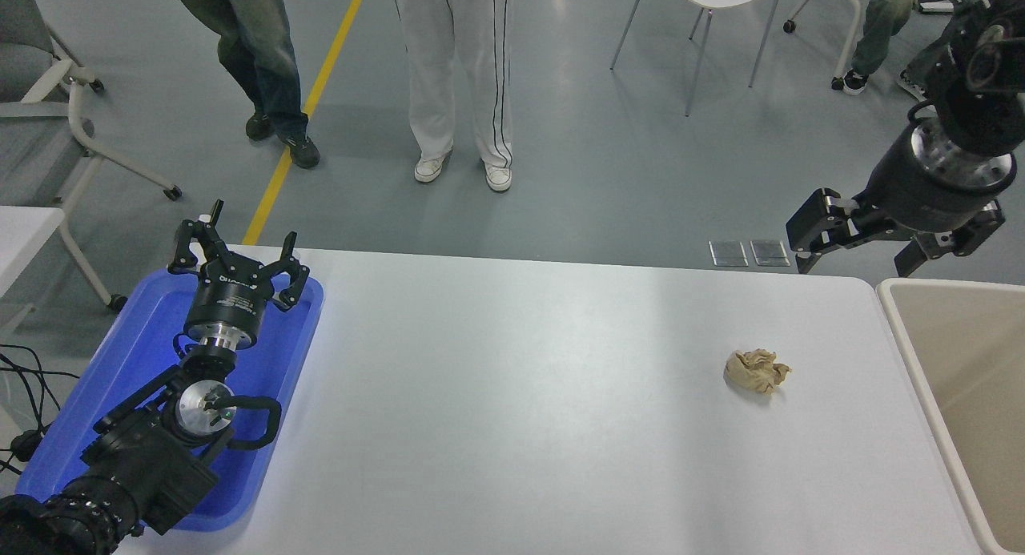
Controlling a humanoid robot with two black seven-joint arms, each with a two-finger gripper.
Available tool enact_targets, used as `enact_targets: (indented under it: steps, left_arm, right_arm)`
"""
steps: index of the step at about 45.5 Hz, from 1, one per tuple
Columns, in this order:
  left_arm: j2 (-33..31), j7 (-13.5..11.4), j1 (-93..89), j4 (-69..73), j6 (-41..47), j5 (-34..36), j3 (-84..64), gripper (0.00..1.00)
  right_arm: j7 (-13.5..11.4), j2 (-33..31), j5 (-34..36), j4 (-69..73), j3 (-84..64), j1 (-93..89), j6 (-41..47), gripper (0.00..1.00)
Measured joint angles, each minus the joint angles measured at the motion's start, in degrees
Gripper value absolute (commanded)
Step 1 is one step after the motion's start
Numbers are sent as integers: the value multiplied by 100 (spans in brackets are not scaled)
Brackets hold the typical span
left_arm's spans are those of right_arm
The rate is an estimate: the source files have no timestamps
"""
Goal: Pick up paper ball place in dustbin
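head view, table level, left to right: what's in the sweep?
blue tray with the parked left gripper over it → paper ball lying on the white table → right gripper, raised → dustbin

You have a tan-beige paper ball (757,370) on white table (512,395), blue tray (120,355), cream-rimmed beige dustbin (973,363), black grippers.

The dustbin (961,379) was cropped by the right edge; the blue tray (120,363) lay partly hidden beneath the left arm (144,451).
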Motion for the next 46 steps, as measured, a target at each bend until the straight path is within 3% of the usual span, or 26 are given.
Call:
enact_targets:
  steps: [46]
  left_arm:
    - [0,0,2,0,0,0,-4,100]
  right_arm:
    - [8,-269,14,-13,-87,-104,0,100]
